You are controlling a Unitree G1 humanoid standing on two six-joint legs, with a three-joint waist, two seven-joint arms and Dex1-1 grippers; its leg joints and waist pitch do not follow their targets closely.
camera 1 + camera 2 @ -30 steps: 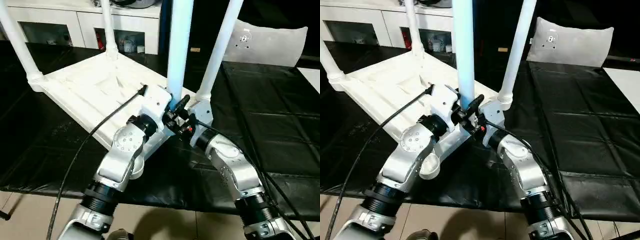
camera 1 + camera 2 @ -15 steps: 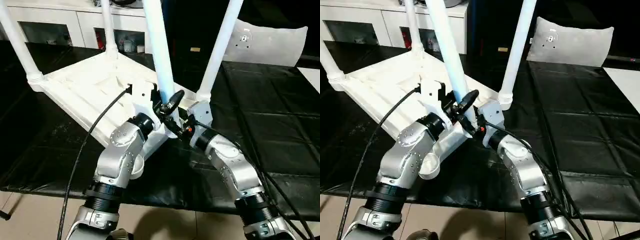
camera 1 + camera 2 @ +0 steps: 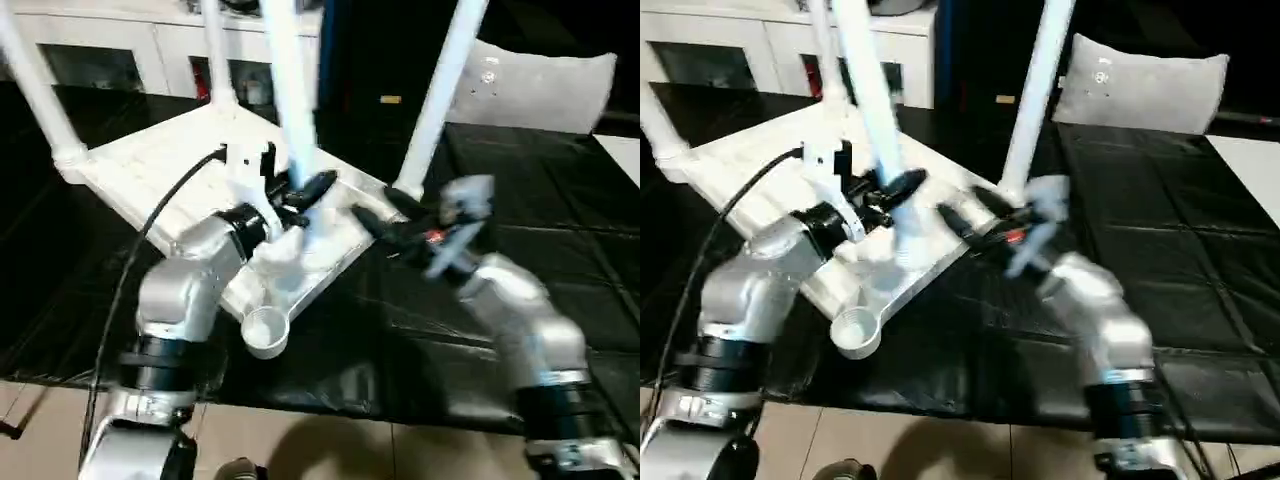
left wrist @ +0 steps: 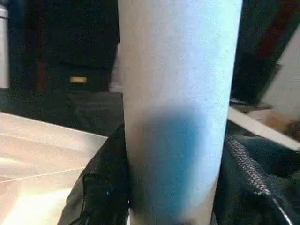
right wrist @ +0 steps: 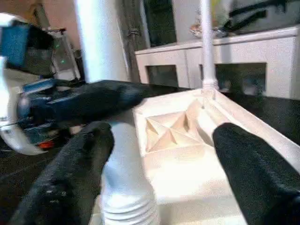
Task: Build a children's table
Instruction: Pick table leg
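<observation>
Left gripper [image 3: 305, 192] is clamping the fourth leg [image 3: 290, 100] above the tabletop [image 3: 170, 170]; right gripper [image 3: 385, 215] is hovering nearby, fingers apart.

The right gripper [image 3: 375, 215] lets go of the fourth leg [image 3: 290, 100]: a second ago its fingers sat against the leg just above the near corner of the tabletop [image 3: 150, 170], and now they stand spread and apart from it, drawn off to the right, with the right forearm swung out to that side. The left gripper [image 3: 305, 190] stays clamped round the leg but moves left and farther from the robot, its forearm swinging left too. The leg tips from near upright to leaning left at its top. The near corner socket [image 3: 265, 330], earlier partly hidden by the left arm in the left eye view, now lies in plain sight.
</observation>
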